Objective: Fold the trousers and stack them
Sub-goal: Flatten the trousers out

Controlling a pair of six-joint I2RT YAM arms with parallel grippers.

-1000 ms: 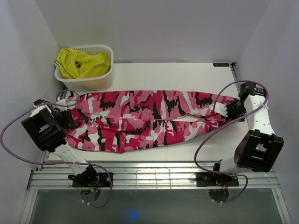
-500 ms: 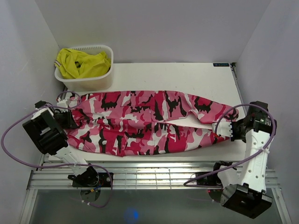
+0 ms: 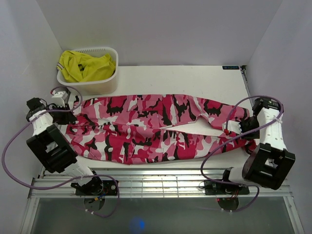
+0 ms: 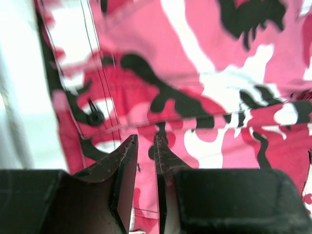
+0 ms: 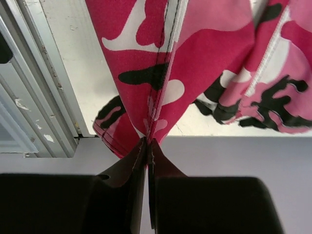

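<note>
The camouflage trousers (image 3: 156, 129) lie lengthwise across the white table (image 3: 195, 80), waist to the left and leg ends to the right. My left gripper (image 3: 68, 117) is at the waist end. In the left wrist view its jaws (image 4: 145, 140) stand almost together, with the pink fabric (image 4: 195, 73) below them, near a dark button (image 4: 94, 117). My right gripper (image 3: 240, 127) is at the leg ends. In the right wrist view it (image 5: 147, 141) is shut on a seam of one leg (image 5: 204, 53), which hangs from it over the table's edge.
A white basket (image 3: 87, 85) with a plain yellow garment (image 3: 85, 66) stands at the back left, just behind the waist. A metal rail (image 3: 161, 183) runs along the near edge. Purple cables loop around both arms. White walls close in the sides.
My right arm swung out to the near right and back, carrying the leg end a little nearer. My left arm shifted up and slightly back; the trousers now lie slightly nearer and straighter.
</note>
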